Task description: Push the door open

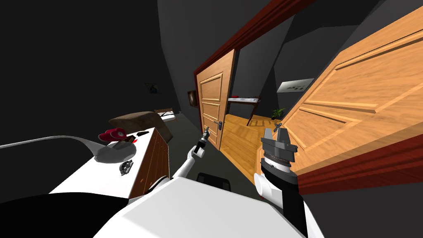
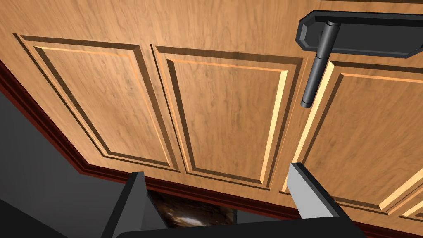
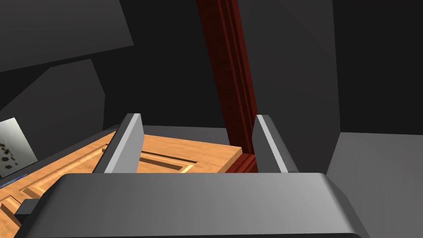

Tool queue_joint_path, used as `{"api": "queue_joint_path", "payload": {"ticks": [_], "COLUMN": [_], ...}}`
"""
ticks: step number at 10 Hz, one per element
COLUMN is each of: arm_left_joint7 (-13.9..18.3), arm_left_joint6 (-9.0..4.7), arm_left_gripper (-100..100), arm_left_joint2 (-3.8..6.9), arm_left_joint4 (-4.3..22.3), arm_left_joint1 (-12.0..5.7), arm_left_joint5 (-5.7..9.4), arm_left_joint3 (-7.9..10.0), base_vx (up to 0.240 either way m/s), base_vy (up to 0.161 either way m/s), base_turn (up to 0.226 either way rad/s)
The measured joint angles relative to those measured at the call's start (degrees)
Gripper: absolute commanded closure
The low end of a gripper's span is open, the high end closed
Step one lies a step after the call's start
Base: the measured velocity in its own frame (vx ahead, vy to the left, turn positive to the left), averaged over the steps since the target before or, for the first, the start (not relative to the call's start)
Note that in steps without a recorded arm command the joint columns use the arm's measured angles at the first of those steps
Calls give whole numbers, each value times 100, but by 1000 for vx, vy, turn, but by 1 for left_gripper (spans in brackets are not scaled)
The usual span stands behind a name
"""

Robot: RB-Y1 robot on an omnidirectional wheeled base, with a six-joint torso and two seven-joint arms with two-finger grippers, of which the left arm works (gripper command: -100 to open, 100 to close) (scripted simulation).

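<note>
The left gripper (image 2: 217, 169) is wide open and holds nothing. The door (image 2: 223, 120) is right in front of its fingers, and the handle (image 2: 316, 70) is a bit past one finger. I think this is the pushing step. Next, it should press straight on the wood. The right gripper (image 3: 198, 117) is wide open too.

We face a frame (image 1: 252, 29) with a door at each side. The left door (image 1: 211, 103) stands ahead, its handle (image 1: 220, 125) at the edge nearest the right door (image 1: 363, 91). Our left gripper (image 1: 206, 131) is just before it, beside the handle. The right door lies close on our right, with our right gripper (image 1: 276, 131) before its near edge. Between the doors, farther off, stand a table (image 1: 243, 99) and, right of it, a plant (image 1: 278, 111). A cabinet (image 1: 107, 173) stands on our left.
</note>
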Motion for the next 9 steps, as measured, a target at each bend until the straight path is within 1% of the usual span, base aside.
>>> {"api": "queue_joint_path", "payload": {"ticks": [1,4,5,6,8,9], "arm_left_joint7": [8,39,53,52,59,75], "arm_left_joint6": [1,80,99,114,80,97], "arm_left_gripper": [-100,-100,-100,-100,-100,-100], "arm_left_joint2": [-8,-23,-30,-56,-76,-75], "arm_left_joint4": [157,493,636,752,991,1089], "arm_left_joint1": [-78,-284,-382,-442,-568,-634], "arm_left_joint5": [-11,-40,-45,-59,-66,-72], "arm_left_joint3": [-29,-108,-126,-153,-172,-193], "base_vx": [70,76,61,45,55,84], "base_vy": [72,75,82,58,58,64], "base_turn": [-93,-81,-79,-31,-65,-77]}}
